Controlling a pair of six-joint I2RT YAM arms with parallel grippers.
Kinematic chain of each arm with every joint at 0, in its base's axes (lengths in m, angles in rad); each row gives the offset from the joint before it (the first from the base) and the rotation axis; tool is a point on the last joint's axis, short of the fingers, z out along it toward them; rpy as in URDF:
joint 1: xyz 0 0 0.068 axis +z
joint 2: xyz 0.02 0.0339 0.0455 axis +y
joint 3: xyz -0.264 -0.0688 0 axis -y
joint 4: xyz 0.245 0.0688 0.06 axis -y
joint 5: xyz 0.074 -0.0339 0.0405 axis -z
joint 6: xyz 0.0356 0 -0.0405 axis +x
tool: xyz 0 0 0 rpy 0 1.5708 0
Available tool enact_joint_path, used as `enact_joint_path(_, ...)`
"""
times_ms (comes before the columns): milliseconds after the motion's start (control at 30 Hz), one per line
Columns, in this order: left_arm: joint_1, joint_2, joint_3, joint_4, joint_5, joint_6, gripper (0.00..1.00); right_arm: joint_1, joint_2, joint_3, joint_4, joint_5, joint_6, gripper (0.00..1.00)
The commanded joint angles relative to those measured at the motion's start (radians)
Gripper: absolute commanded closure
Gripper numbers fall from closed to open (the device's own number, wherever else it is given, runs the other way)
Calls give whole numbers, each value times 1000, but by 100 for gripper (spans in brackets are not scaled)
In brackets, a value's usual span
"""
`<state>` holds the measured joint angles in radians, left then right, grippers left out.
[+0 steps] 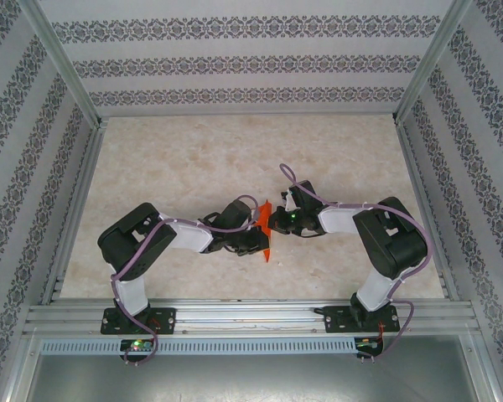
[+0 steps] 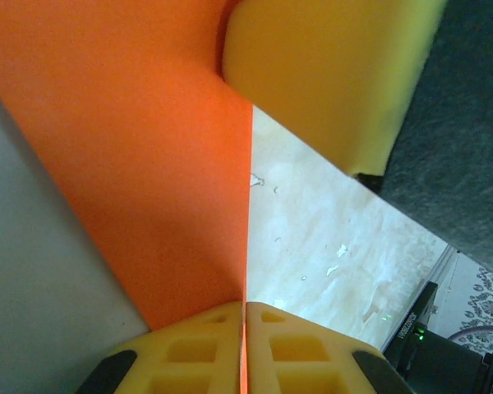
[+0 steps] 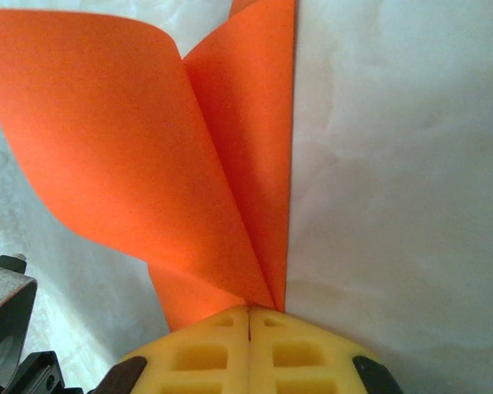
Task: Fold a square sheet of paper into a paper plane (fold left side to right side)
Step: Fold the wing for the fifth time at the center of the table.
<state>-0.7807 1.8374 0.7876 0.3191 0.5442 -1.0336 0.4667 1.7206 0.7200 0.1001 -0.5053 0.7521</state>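
The orange-red sheet of paper (image 1: 266,216) stands upright off the table, between both grippers at the table's middle front. My left gripper (image 1: 257,239) is closing on one edge; its yellow fingers (image 2: 189,353) have a single flat layer of the sheet (image 2: 140,156) between them. Facing it from the right, my right gripper (image 1: 279,226) is shut on the paper. In the right wrist view the sheet (image 3: 131,139) is bent over on itself, two layers meeting in a V at the shut gripper (image 3: 249,316). A yellow finger of the right gripper (image 2: 329,74) touches the sheet where the layers meet.
The beige marbled table (image 1: 235,151) stretches behind the arms. Patterned walls with metal posts close off the left, right and back sides. An aluminium rail (image 1: 251,316) carrying both arm bases runs along the near edge.
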Motion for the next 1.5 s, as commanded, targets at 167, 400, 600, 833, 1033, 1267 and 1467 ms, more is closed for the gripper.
enact_joint_path(167, -44, 59, 39, -180, -89, 62, 90, -9, 24, -19, -62, 36, -12, 100)
enact_joint_path(400, -60, 75, 94, -328, -150, 128, 90, -48, -21, 5, 5, -61, -33, 100)
enact_joint_path(600, -61, 79, 127, -427, -177, 173, 90, -119, -107, -33, 105, -157, -33, 100)
enact_joint_path(833, -60, 74, 145, -490, -154, 253, 90, -180, -207, -107, 108, -196, -81, 100)
enact_joint_path(1033, -48, 39, 123, -555, -140, 341, 90, -160, -219, -165, 163, -220, -70, 100)
enact_joint_path(1267, -42, 10, 93, -577, -135, 382, 91, -80, -173, -185, 271, -203, -8, 100)
enact_joint_path(1467, -42, 17, 103, -592, -147, 385, 91, -37, -108, -145, 309, -192, 15, 100)
